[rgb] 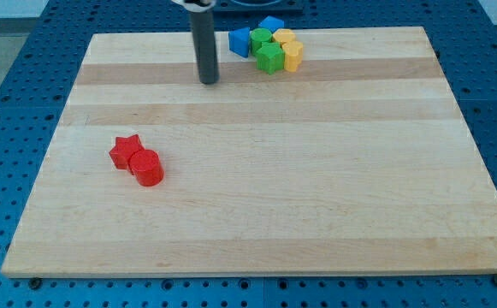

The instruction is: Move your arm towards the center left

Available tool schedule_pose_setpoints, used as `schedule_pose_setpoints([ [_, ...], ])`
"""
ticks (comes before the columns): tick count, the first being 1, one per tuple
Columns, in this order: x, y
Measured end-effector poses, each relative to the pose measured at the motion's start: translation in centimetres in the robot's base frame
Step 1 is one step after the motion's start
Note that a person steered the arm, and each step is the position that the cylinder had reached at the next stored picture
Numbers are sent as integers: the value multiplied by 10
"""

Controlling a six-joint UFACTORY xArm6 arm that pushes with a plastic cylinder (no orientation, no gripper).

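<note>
My tip (209, 81) rests on the wooden board (257, 214) near the view's top, left of the middle. A cluster of blocks lies just to its right at the top: two blue blocks (240, 41) (271, 24), two green blocks (261, 38) (270, 58) and two yellow blocks (284, 37) (292, 56), touching one another. A red star block (127, 151) and a red cylinder (146, 168) sit together at the view's left, well below and left of the tip.
The board lies on a blue perforated table (8, 77) that surrounds it on all sides.
</note>
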State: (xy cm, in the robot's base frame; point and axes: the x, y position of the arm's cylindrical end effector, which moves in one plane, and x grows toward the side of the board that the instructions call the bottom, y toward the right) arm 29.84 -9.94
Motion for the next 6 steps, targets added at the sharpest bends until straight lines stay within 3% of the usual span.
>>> schedule_pose_setpoints([
  [2, -12, -159],
  [3, 28, -197],
  [5, 138, -179],
  [6, 150, -162],
])
